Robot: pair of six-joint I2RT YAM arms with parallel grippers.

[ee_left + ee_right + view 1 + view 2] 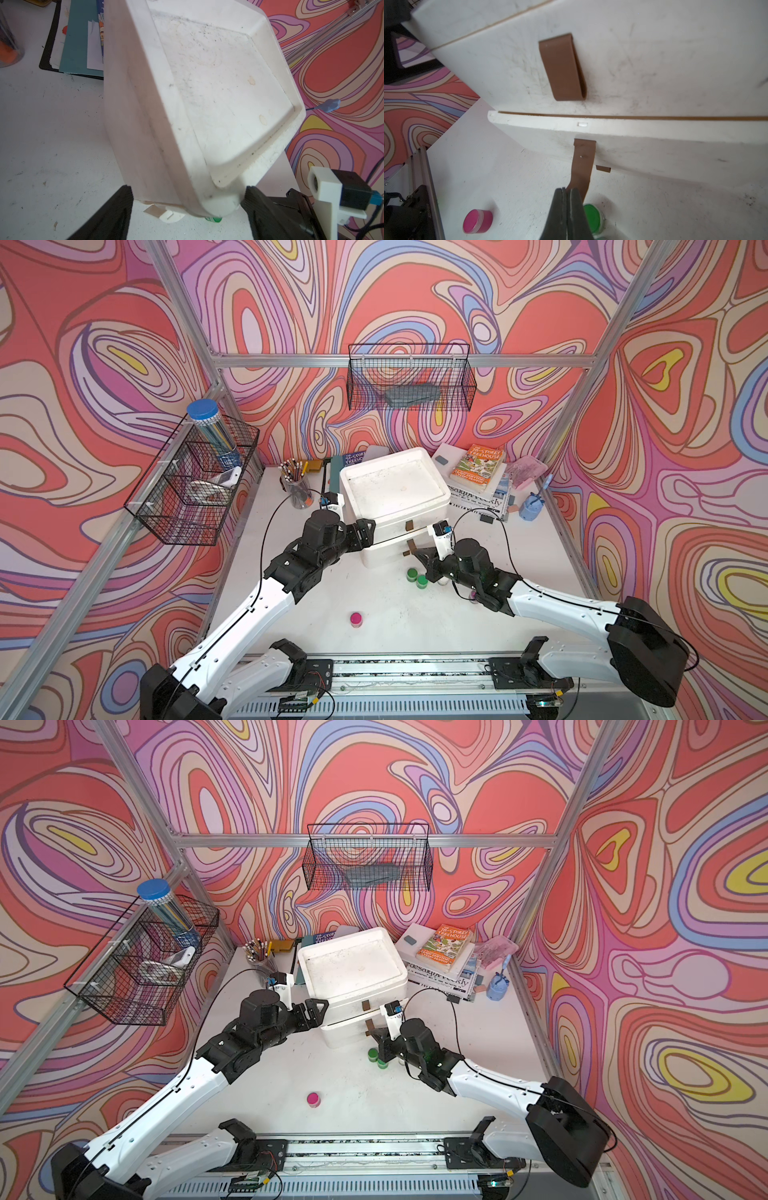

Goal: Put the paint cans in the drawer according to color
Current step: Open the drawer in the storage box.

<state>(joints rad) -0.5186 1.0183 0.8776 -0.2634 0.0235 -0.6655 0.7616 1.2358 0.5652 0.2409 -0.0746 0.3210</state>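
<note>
The right gripper is pinched tight on the free end of the brown strap hanging from the lower drawer, whose front stands a little out from the white unit. The upper drawer sits flush, and the upper strap lies against its front. The left gripper has its jaws spread wide astride the unit's near corner on the left side, with both fingers close against the plastic. Whether they press on it cannot be told. Two green cans stand touching each other on the table, right before the lower drawer and just beside the right gripper. One magenta can stands well apart from them, out in the open between the arms. What looks like another magenta can shows only as a sliver under the right arm. A pencil cup and books flank the unit farther back.
</note>
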